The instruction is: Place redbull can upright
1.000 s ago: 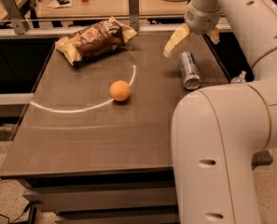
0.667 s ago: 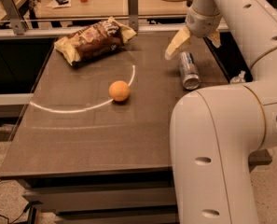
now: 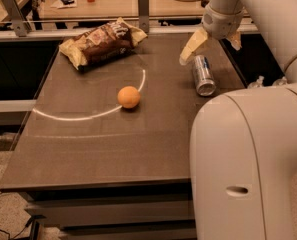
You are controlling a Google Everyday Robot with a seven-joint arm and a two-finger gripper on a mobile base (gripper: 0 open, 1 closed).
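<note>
No shift since earlier: gripper point(image 3: 209, 52) fingers apart, empty, over redbull can point(image 3: 204, 75) on its side near worktop point(image 3: 113, 144) right edge.

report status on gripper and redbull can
Gripper open, empty, over the table at its far right. Redbull can on its side just below it, not upright. Orange and chip bag well clear.

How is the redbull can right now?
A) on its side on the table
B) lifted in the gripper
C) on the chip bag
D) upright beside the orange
A: the redbull can lies on its side on the table, with the gripper open above its far end.
</note>
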